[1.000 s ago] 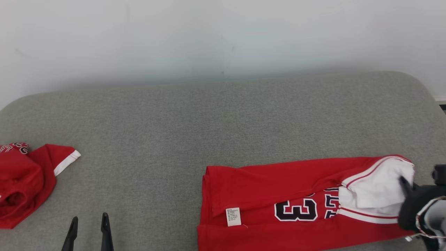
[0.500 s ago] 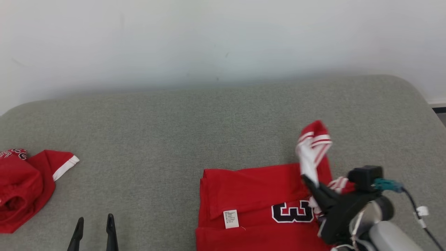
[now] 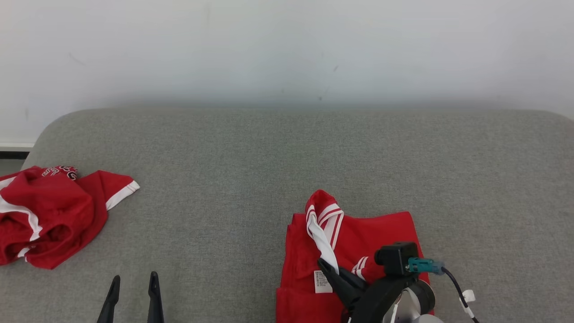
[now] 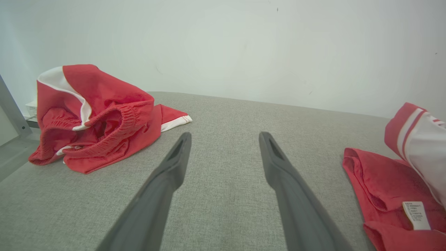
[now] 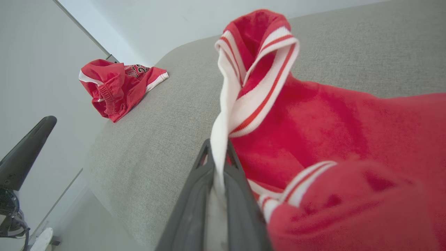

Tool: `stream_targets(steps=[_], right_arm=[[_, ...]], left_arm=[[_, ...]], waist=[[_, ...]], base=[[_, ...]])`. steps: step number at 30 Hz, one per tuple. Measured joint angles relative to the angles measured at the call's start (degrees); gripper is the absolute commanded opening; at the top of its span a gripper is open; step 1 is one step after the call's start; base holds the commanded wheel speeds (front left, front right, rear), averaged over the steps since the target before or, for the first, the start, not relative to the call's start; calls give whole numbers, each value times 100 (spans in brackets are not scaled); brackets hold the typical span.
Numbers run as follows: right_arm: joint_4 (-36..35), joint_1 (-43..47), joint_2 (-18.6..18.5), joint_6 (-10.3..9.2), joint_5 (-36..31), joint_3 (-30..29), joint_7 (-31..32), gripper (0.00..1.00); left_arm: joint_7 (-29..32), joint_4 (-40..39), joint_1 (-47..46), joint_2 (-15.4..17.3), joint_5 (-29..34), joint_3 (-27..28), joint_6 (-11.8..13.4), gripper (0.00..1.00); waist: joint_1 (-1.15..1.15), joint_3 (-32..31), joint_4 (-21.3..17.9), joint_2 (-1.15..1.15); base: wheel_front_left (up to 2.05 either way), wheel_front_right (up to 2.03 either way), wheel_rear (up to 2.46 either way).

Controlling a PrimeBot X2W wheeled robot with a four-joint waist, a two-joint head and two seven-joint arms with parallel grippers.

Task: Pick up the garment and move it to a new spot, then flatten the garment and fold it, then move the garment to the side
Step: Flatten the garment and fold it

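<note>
The red jersey [image 3: 372,233] is soft matt knit cloth with ribbed white-and-red trim [image 5: 259,101] and a thin white care label [image 3: 322,281]; the red shorts [image 3: 49,215] are the same matt cloth, with a puckered elastic waistband [image 4: 120,116]. The bench [image 3: 269,157] is covered in coarse grey woven fabric, matt throughout. The fingers [image 4: 163,184] of the left gripper [image 3: 134,277] look like smooth dark matt plastic, and the wall [image 3: 287,45] is smooth, matt and pale.
</note>
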Motion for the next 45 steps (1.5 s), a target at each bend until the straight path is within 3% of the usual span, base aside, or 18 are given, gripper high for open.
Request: stream_targets(steps=[6, 7, 8, 13, 17, 23, 28, 37, 45], right_arm=[[543, -30, 325, 0, -140, 20, -219, 0], [637, -43, 359, 0, -166, 22, -285, 41], [695, -62, 374, -1, -170, 62, -355, 100], [643, -305, 383, 0, -212, 201, -892, 100], [336, -457, 154, 0, -88, 27, -1392, 100], [-46, -422, -335, 0, -120, -638, -1978, 100], [-187, 57, -537, 0, -313, -1383, -2248, 100], [-536, 981, -410, 0, -924, -2273, -2373, 100], [-868, 1475, -130, 0, -1591, -2408, -2388, 100]], left_arm=[[0, 64, -77, 0, -10, -62, 23, 100], [0, 79, -97, -1, -10, -63, 21, 100], [0, 93, -121, -2, -10, -66, 20, 100], [0, 119, -142, 0, -9, -1, 16, 100], [0, 123, -121, -1, -3, 26, -7, 100], [0, 77, -48, -2, 33, 48, -29, 100], [0, -1, -21, -2, 65, 75, -29, 100], [0, -156, 90, -2, 136, 147, 5, 100], [0, -185, 188, -2, 288, 177, -29, 100]], waist=[[0, 59, 182, 0], [0, 73, 196, 0], [0, 84, 205, 0], [0, 81, 133, 0], [0, 30, 6, 0], [0, -54, -215, 0], [0, -101, -394, 0], [0, -165, -717, 0], [0, -269, -845, 0]], base=[[0, 0, 0], [0, 0, 0], [0, 0, 0], [0, 0, 0], [0, 0, 0], [0, 0, 0], [0, 0, 0], [0, 0, 0], [0, 0, 0]])
